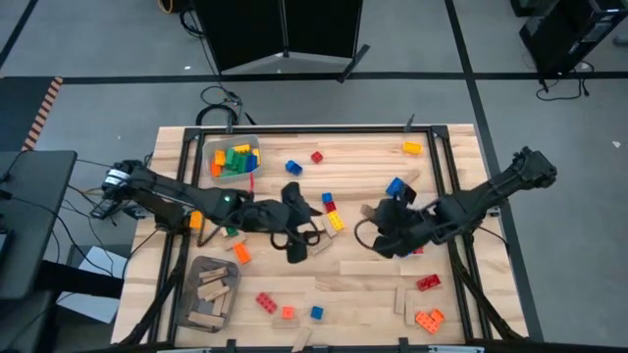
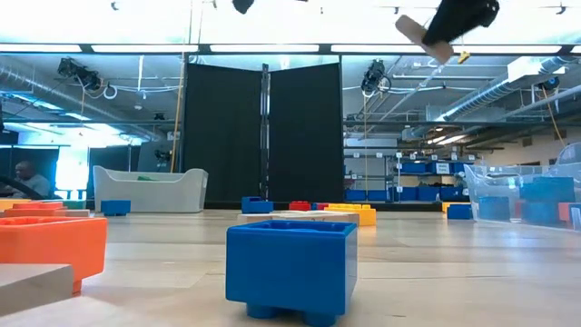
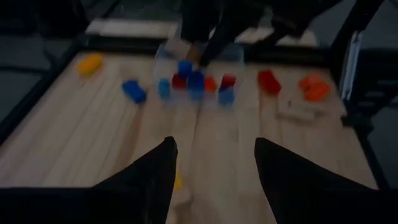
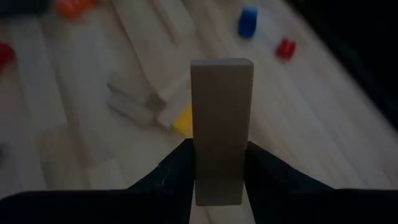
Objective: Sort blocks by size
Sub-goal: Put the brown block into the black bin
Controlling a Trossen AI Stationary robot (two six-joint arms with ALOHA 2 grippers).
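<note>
A tan wooden piece (image 4: 221,124) is clamped upright in the right gripper (image 4: 217,165), above mid-table.

The left gripper (image 3: 211,168) is held released over the middle of the table; scattered blocks (image 1: 331,218) and the clear bin (image 1: 231,160) are set near the table edge (image 1: 294,128).

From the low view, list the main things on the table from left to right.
Orange brick → big blue brick nearest the camera → yellow brick farther back → clear bin with blue bricks at the right edge.
</note>
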